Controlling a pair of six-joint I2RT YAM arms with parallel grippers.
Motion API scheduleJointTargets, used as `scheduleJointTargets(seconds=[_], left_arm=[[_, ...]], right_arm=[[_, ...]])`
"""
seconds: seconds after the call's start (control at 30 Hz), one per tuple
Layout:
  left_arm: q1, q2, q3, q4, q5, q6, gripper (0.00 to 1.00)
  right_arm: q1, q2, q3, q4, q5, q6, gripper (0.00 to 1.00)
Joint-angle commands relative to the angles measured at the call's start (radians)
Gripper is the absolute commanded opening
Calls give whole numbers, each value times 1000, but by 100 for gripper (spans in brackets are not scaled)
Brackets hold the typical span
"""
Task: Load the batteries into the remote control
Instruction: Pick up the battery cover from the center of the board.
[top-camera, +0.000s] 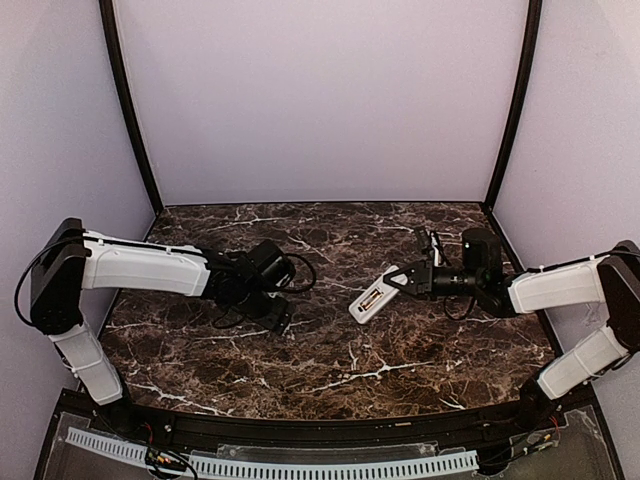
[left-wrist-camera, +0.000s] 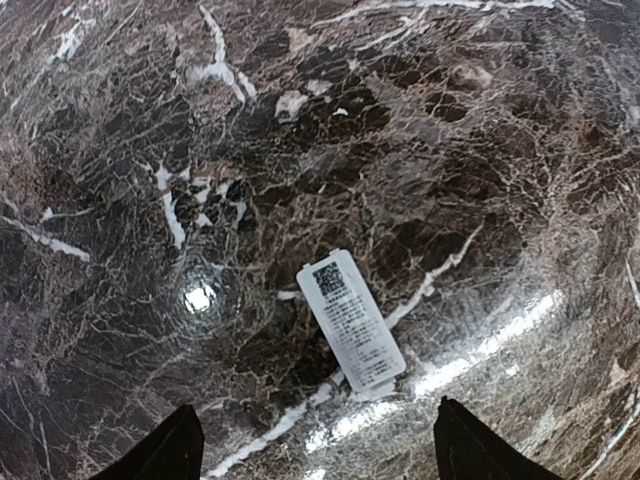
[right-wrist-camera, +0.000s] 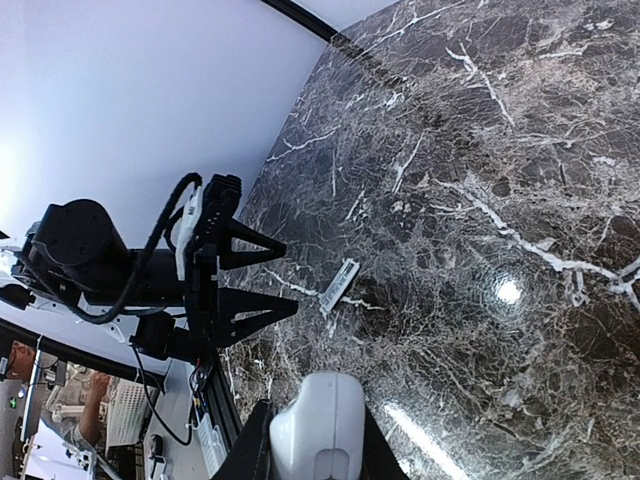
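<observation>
The dark marble table (top-camera: 330, 360) carries little. 2 arms reach in over it: the left arm (top-camera: 140, 268) low over the left half, the right arm (top-camera: 560, 285) from the right edge.

The right gripper (top-camera: 397, 281) is clamped on 1 end of the remote (top-camera: 366, 303), near the table's middle, with the reddish recess (top-camera: 375, 296) facing up. I cannot tell whether the free end touches the marble.

The left gripper (left-wrist-camera: 315, 445) hangs with its 2 fingers spread wide, holding nothing, just above the flat white piece (left-wrist-camera: 350, 320), which lies label-up on the marble, apart from both fingers.

The step appears to be fetching the flat white piece to cover the open recess. To do it well, the right arm should hold the remote level and steady, recess up, while the left approaches from above and fits the cover over the recess.

Count: 1 table, 2 arms, 2 grippers, 1 remote, 1 flat white piece, at least 1 battery in the recess.
</observation>
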Motion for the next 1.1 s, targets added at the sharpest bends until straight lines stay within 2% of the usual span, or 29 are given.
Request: scheduleJointTargets(seconds=[0.0, 0.2, 0.63, 1.07], left_arm=[[8, 47, 42, -34, -10, -74, 79], [7, 90, 43, 4, 23, -80, 74], [7, 190, 88, 8, 53, -87, 55], [41, 190, 65, -55, 21, -109, 36]], right_arm=[[-11, -26, -9, 27, -22, -13, 0], [-16, -14, -1, 31, -28, -13, 0], [-15, 8, 8, 43, -36, -9, 0], [-17, 6, 16, 39, -40, -11, 0]])
